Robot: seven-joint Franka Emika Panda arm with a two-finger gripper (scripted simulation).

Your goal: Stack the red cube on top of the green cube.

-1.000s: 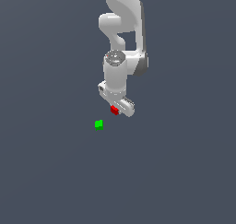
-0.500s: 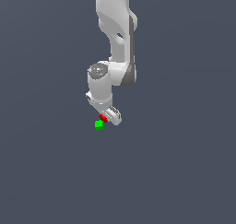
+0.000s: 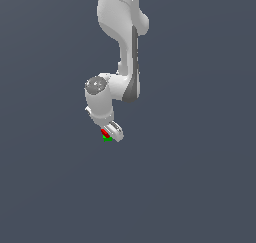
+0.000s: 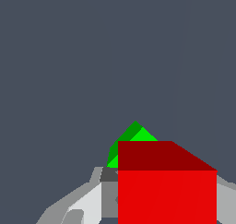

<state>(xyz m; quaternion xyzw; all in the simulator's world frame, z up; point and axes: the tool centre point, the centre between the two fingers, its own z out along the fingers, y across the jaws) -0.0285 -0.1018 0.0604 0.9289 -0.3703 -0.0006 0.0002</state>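
Gripper (image 3: pixel 111 133): low over grey floor (image 3: pixel 190 187), clamped on red cube (image 3: pixel 104 132); grey finger (image 4: pixel 87 202) visible beside cube in wrist view.
Red cube: between fingers, directly above green cube (image 3: pixel 106 137), overlapping it in exterior view; contact between cubes cannot be told.
Green cube: on floor, mostly hidden behind red cube in wrist view, one corner showing.
White arm (image 3: pixel 122 42): reaching down from above.

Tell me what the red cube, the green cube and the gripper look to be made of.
Red cube: flat, matte, uniform colour, no texture or highlight; the material can't be told from a render, perhaps plastic. Green cube: the same plain, unshaded faces, equally open. Gripper: smooth white-grey shell with soft shading, looks like painted plastic or metal.
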